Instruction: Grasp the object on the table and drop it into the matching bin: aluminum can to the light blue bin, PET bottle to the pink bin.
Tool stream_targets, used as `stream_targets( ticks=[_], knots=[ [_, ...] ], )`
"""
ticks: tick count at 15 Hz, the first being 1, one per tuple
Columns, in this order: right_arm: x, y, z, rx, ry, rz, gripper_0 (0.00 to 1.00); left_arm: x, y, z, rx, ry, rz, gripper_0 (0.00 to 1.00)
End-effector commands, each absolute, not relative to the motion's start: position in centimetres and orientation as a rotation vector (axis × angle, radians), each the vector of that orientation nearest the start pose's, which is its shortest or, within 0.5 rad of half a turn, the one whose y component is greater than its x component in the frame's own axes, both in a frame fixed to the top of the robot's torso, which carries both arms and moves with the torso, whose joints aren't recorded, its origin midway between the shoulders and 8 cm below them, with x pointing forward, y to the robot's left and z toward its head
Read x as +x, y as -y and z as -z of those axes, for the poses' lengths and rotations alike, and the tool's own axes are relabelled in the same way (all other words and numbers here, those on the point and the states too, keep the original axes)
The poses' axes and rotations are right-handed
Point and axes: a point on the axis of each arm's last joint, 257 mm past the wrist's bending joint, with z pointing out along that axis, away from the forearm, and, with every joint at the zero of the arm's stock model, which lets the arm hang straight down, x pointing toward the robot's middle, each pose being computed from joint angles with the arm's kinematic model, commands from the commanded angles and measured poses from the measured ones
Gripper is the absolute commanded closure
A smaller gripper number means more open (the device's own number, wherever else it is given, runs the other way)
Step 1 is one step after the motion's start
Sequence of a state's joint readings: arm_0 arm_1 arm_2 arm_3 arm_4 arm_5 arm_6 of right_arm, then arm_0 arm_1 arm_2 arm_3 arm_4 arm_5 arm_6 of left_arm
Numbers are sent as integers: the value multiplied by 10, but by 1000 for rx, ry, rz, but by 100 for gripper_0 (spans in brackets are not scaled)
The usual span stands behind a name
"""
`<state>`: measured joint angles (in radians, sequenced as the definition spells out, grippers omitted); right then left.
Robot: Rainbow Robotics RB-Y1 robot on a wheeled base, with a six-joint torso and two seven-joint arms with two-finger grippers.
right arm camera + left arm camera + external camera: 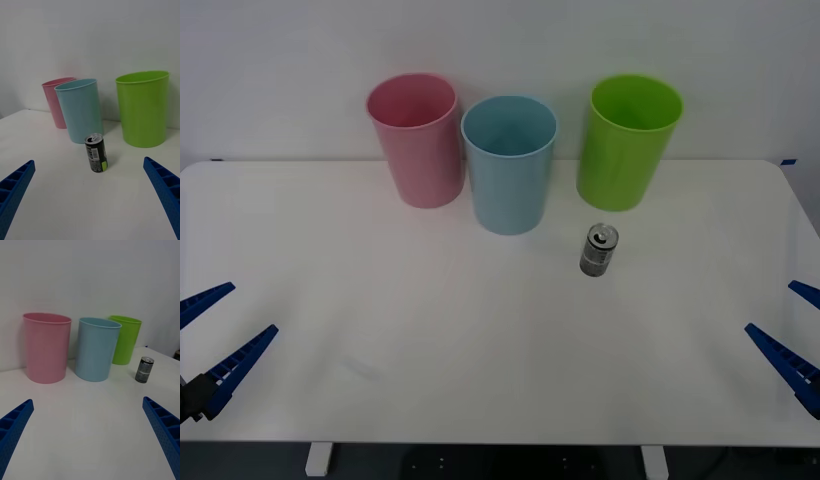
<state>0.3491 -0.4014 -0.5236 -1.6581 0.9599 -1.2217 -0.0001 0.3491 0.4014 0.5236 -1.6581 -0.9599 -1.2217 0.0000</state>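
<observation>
- The aluminum can is standing upright on the tabletop, just near of the lime green bin and right of the light blue bin.
- The pink bin is sitting left of the light blue one.
- The left end effector and right end effector are hovering wide open and empty at the near corners.

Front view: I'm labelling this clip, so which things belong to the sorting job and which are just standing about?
Job:
- aluminum can, upright on the table
- light blue bin, its target
- right gripper, open, nearer the can
- left gripper, open

Standing about:
- pink bin
- lime green bin
</observation>
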Motion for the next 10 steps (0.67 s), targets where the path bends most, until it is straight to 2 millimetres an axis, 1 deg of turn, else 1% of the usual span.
stream_targets(
  ticks=[1, 2, 3, 5, 10],
  knots=[
    [342, 330, 169, -465, -1441, -567, 0, 342, -330, 169, 465, -1441, 567, 0],
    [339, 329, 182, -447, -1468, -570, 0, 342, -330, 169, 465, -1441, 567, 0],
    [339, 328, 185, -454, -1478, -566, 0, 342, -330, 169, 465, -1441, 567, 0],
    [340, 323, 186, -460, -1478, -576, 0, 342, -330, 169, 465, -1441, 567, 0],
    [338, 324, 191, -467, -1490, -558, 0, 342, -330, 169, 465, -1441, 567, 0]
  ],
)
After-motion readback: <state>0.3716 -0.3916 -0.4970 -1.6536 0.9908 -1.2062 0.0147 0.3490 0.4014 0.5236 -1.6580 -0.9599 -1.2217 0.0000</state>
